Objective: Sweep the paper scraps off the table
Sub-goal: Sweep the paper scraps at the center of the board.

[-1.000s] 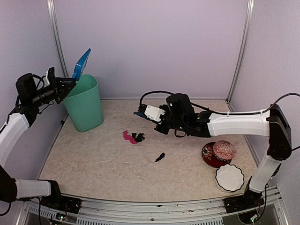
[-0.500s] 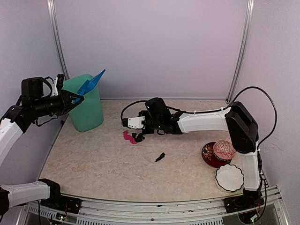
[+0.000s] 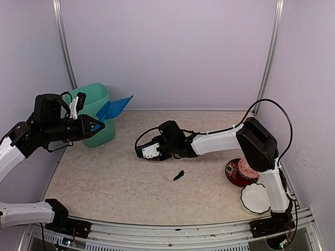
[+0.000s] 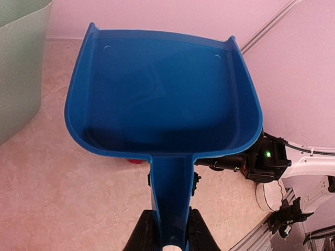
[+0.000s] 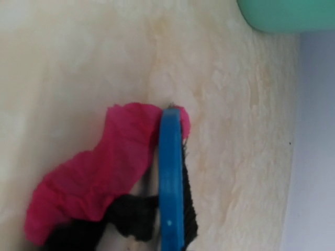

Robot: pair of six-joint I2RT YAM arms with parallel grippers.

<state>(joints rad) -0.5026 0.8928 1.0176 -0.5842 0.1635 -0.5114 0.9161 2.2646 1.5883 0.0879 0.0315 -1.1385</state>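
I hold the dustpan (image 4: 162, 104) by its handle in the left gripper (image 4: 166, 230), aloft beside the bin (image 3: 106, 133), ready to receive. The right gripper (image 3: 151, 152) is closed on the brush (image 5: 170, 172), bristles against scraps (image 5: 89, 178) right of the bin.

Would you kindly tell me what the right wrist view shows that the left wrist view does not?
Only the right wrist view plainly shows the brush and the black scrap beside it. Only the left wrist view shows the dustpan, its handle gripped by the left tool, and the right arm. Both show the table, part of the bin and, it seems, the pink scrap: only a red sliver under the dustpan in the left view.
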